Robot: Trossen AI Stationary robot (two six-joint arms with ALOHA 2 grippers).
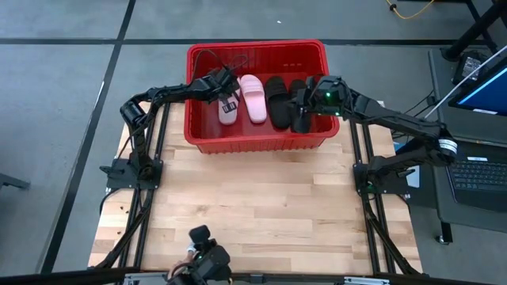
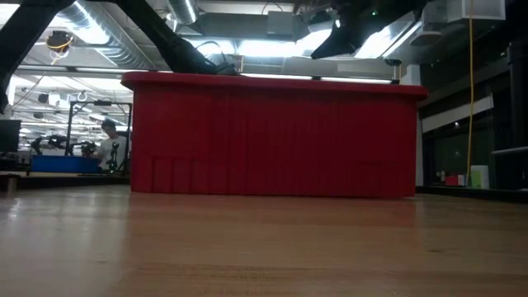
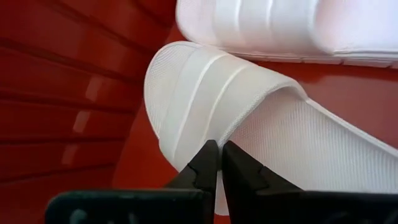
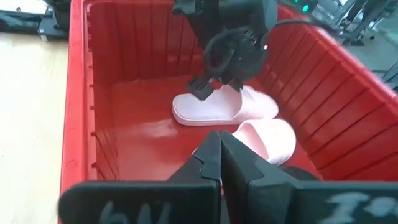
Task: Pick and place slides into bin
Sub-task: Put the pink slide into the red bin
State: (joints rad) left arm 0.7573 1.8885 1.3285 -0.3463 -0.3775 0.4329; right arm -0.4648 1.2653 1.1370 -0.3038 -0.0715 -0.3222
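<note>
All four slides lie inside the red bin [image 1: 257,54], side by side on its floor: two pink slides [image 1: 253,97] toward the left arm, two black slides [image 1: 278,101] toward the right arm.

The left gripper [image 1: 230,89] is down in the bin over the outer pink slide [image 3: 249,118]. In the left wrist view its fingers [image 3: 205,163] are nearly together, tips right at the edge of that slide's strap (a real pinch on the strap or only contact, can't tell). The second pink slide [image 3: 292,25] sits just beyond, touching or nearly touching the first. The ribbed bin wall [image 3: 68,93] runs close beside the gripper, so there is little room on that side.

The right gripper [image 4: 220,143] hovers over the bin's other end, fingers closed tight, nothing between them. Ahead of it and lower are the near pink slide [image 4: 267,140] and the far pink slide [image 4: 217,109], with the left gripper [image 4: 208,87] right over the far one. A black slide [image 1: 301,111] lies directly under the right wrist in the high view, beside the bin's end wall [image 1: 326,79].

Bare red floor [image 4: 146,146] shows between the right gripper and the long wall. From the low view only the bin's outer wall [image 2: 272,136] and rim show, arms entering from above. The wooden table [image 1: 253,206] in front of the bin is open.
</note>
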